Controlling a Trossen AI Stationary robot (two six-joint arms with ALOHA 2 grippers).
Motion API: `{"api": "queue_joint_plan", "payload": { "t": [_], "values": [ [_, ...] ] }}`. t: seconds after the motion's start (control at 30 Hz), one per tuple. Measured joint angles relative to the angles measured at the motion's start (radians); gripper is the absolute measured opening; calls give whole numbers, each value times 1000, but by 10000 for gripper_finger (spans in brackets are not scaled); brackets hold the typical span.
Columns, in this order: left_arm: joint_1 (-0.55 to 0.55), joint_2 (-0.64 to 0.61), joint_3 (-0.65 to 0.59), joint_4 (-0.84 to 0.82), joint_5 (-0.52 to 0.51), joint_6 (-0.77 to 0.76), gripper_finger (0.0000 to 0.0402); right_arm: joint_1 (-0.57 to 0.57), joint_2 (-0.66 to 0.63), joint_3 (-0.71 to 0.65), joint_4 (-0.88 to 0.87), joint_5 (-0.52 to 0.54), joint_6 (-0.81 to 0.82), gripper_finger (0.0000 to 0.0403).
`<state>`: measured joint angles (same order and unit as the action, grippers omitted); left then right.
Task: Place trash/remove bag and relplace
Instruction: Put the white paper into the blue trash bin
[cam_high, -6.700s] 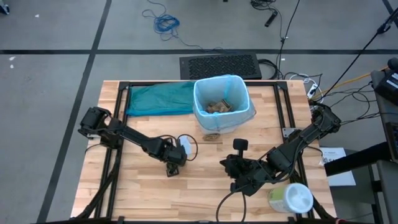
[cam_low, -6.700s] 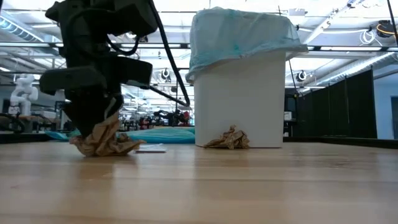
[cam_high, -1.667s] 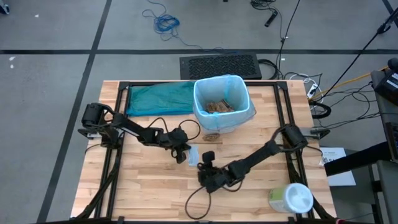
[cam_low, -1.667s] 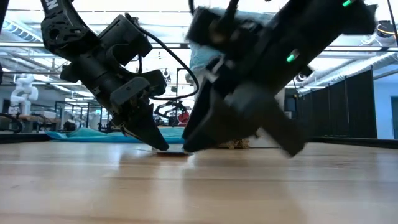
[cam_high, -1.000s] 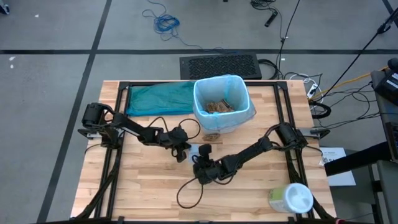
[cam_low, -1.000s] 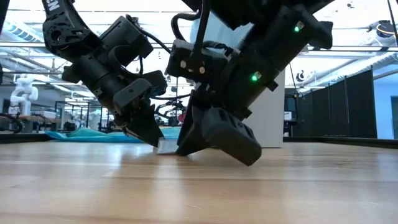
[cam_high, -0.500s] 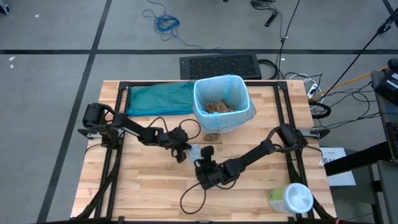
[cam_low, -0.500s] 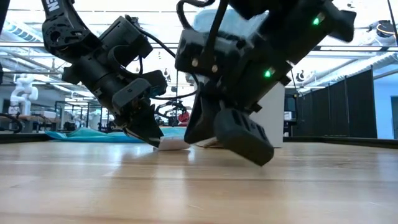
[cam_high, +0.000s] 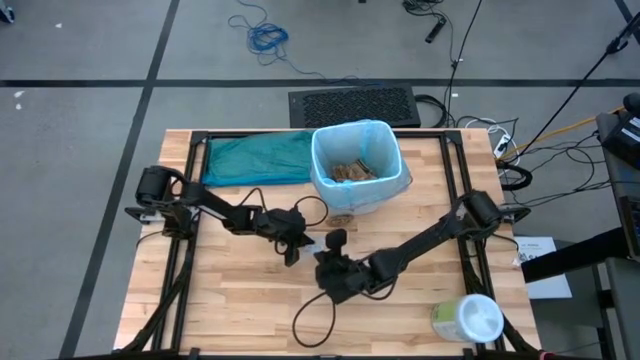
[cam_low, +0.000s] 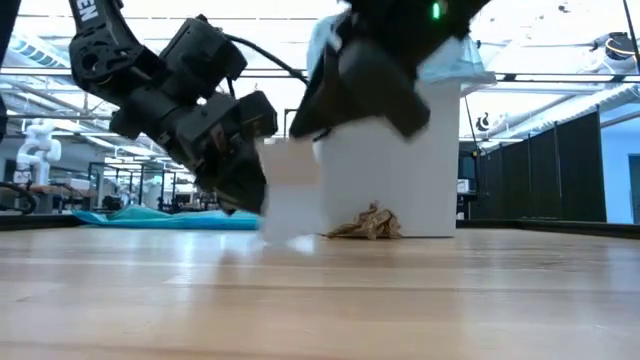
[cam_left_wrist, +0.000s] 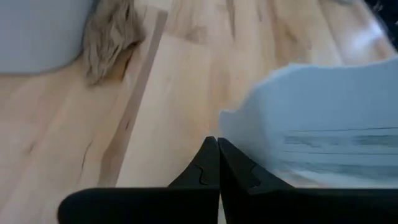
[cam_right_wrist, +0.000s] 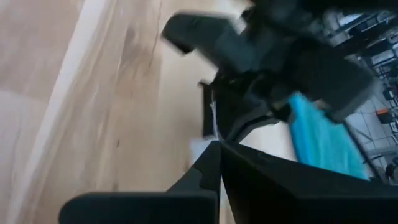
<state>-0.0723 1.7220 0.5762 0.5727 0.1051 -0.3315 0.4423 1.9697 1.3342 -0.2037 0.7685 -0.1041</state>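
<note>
A white paper scrap (cam_low: 290, 190) of the trash hangs just above the table's middle, with my right gripper (cam_right_wrist: 217, 144) shut on it from above (cam_high: 322, 250). My left gripper (cam_left_wrist: 217, 142) is shut and slants down close beside the scrap (cam_left_wrist: 323, 130), on its left (cam_high: 296, 248). The white bin (cam_high: 385, 192) stands at the far middle. The light-blue bag (cam_high: 372, 127) is folded over its rim, and brown paper wads (cam_high: 350, 172) lie inside. One brown wad (cam_low: 368, 222) lies on the table against the bin's near wall. My right gripper pinches the scrap's upper edge (cam_right_wrist: 213, 127) between its two fingers, which slant down from the table's right. The scrap hangs upright below them, its lower end (cam_low: 285, 235) close above the wood. My left gripper's shut tips stand at the scrap's edge (cam_left_wrist: 227, 121); whether they touch it, I cannot tell.
A darker teal bag (cam_high: 258, 158) lies flat at the far left, beside the bin. A white-and-green wipes tub (cam_high: 468, 320) stands at the near right corner. Bare wood lies along the near edge.
My right gripper has gone up from the table with the white scrap. The scrap lay flat on the wood between the two grippers and now hangs upright, lifted off it.
</note>
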Motion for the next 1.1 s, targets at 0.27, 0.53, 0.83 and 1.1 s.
{"api": "queue_joint_plan", "payload": {
  "t": [0.27,0.53,0.83,1.1],
  "values": [
    [6,-89,1,13,-5,28,0,0,-141,0,15,0,-55,0],
    [30,-231,2,13,-28,129,0,6,-306,0,67,86,-188,0],
    [79,-342,3,9,-35,131,0,11,-489,2,143,123,-316,0],
    [51,-337,3,-81,-34,113,0,8,-547,2,186,127,-361,0]
  ]
}}
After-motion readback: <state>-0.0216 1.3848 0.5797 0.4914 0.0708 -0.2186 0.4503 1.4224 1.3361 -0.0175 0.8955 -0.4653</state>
